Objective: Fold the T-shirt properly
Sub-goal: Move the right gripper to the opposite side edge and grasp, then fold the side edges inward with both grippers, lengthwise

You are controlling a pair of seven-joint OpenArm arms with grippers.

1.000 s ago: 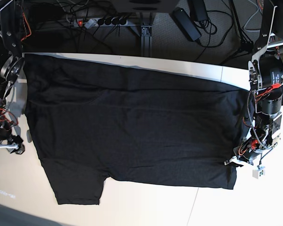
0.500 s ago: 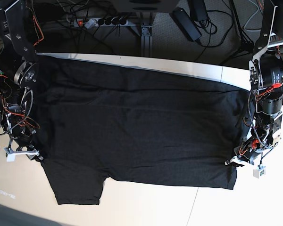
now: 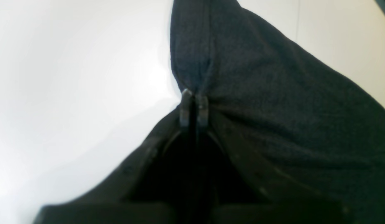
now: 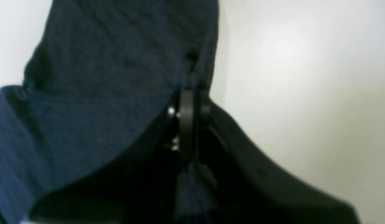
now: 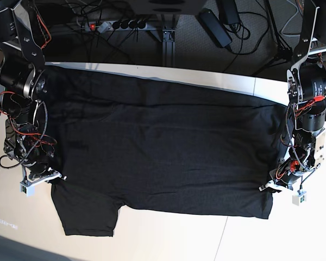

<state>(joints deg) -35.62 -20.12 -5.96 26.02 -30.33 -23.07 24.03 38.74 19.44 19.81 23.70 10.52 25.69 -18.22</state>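
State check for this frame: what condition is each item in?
T-shirt: spread flat on the table, unfolded, plain black side up, pinched at both side edges.
Left end effector: shut on the T-shirt.
Right end effector: shut on the T-shirt.
Table: mostly covered by the shirt.

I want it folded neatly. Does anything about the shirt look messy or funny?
A little: the T-shirt lies flat but skewed on the table, one sleeve sticking out toward the front. No tears or spills show.
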